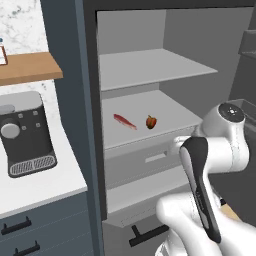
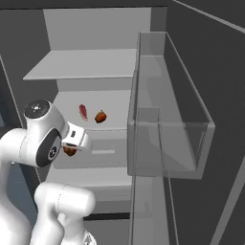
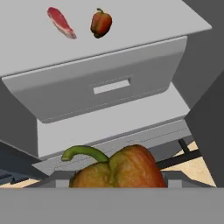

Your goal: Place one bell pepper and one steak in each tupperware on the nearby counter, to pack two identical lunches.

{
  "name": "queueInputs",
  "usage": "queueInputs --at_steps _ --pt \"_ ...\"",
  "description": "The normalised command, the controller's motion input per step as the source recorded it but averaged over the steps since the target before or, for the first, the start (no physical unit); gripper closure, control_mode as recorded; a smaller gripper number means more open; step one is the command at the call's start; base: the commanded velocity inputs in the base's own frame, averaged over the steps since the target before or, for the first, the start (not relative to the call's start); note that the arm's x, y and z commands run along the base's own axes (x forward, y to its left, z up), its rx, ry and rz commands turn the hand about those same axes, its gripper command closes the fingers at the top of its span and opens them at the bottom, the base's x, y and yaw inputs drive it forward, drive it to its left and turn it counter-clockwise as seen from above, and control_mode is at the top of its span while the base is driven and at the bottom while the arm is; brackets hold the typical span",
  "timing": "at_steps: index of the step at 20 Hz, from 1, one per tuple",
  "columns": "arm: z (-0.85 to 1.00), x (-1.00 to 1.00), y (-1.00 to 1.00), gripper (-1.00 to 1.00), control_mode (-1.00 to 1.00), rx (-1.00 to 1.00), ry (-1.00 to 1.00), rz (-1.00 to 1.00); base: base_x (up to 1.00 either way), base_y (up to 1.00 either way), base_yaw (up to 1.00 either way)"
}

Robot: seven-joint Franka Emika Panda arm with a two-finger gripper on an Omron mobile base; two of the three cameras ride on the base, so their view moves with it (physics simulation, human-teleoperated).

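My gripper (image 2: pixel 71 147) is shut on a red-orange bell pepper (image 3: pixel 117 171) with a green stem, held in front of the open fridge's drawer. The same held pepper (image 2: pixel 70 152) peeks out under the white hand in the right base view. On the fridge's middle shelf lie a raw steak (image 1: pixel 124 121) and a second bell pepper (image 1: pixel 151 121), side by side, the steak (image 3: pixel 61 22) left of that pepper (image 3: pixel 101 22). The white counter (image 1: pixel 45 187) runs to the left of the fridge. The tupperware is out of view.
A dark coffee machine (image 1: pixel 27 135) stands on the counter under a wooden wall shelf (image 1: pixel 30 67). The fridge drawer (image 3: pixel 111 87) sits below the food shelf. The open fridge door's clear bin (image 2: pixel 167 105) juts out close on the right.
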Motion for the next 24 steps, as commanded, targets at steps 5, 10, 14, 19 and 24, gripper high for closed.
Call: queueInputs --at_steps 5,10,14,19,24 --pt "-0.39 -0.07 0.0 1.0 -1.0 0.02 0.0 0.0 0.0 0.0 0.0" --pt "-0.26 0.0 0.0 1.0 -1.0 -0.03 0.0 0.0 0.0 0.0 0.0" --pt "-0.01 0.0 0.0 1.0 -1.0 -0.01 0.0 0.0 0.0 0.0 0.0" --pt "0.0 -0.15 0.0 1.0 -1.0 0.0 0.0 0.0 0.0 0.0 0.0" --pt "-0.11 -0.4 0.04 1.0 -1.0 0.0 0.0 0.0 0.0 0.0 0.0"
